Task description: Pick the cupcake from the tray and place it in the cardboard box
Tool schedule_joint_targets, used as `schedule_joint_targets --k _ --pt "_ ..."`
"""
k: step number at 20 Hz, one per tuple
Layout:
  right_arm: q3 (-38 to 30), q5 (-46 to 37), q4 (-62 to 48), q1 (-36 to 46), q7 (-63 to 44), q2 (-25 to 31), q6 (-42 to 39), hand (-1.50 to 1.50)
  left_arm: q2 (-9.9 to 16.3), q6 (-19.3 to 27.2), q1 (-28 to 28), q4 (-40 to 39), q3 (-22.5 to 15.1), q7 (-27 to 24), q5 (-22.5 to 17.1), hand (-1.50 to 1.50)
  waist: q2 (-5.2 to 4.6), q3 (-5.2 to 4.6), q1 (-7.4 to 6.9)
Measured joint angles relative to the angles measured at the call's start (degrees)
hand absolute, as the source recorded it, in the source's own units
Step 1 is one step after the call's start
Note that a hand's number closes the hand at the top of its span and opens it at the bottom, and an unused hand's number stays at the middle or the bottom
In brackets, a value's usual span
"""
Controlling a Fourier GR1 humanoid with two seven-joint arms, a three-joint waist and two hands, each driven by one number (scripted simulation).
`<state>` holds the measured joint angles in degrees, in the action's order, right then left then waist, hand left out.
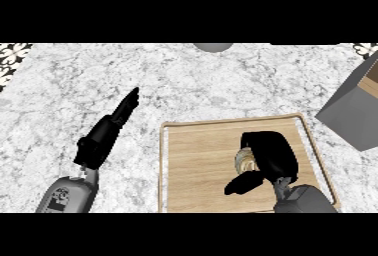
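Note:
A wooden tray (199, 165) lies on the marble counter at the lower middle. On it sits the cupcake (244, 161), pale and mostly hidden. My right hand (272, 155) covers it from the right, fingers curled over its top and the thumb below it. The cardboard box (356, 112) shows at the right edge, grey outside with a brown inner wall, only partly in view. My left hand (111, 130) rests on the counter left of the tray, fingers straight and pointing up and to the right.
A grey round object (213, 47) peeks in at the top edge of the counter. Patterned tiles (11, 57) show at the upper left corner. Marble counter (221, 85) stretches between the tray and the box.

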<state>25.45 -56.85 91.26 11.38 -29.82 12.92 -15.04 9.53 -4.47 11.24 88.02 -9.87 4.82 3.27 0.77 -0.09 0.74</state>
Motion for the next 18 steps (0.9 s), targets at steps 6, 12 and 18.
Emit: schedule_joint_targets --k 6,12,18 --pt "3.18 3.93 6.61 -1.57 22.86 13.68 -0.40 1.50 0.11 0.19 -0.67 -0.35 0.58 0.00 -0.27 0.00 0.18 0.50 1.09" --pt "-3.99 10.42 11.90 -3.78 43.73 26.65 5.50 1.50 0.62 0.82 -1.75 -0.07 1.84 -0.24 -0.48 0.00 0.32 0.75 3.59" --pt "-15.72 22.49 11.36 -7.30 63.38 36.38 8.12 1.50 1.10 1.19 -2.77 0.49 3.02 -0.37 -0.90 0.00 0.23 0.75 5.26"
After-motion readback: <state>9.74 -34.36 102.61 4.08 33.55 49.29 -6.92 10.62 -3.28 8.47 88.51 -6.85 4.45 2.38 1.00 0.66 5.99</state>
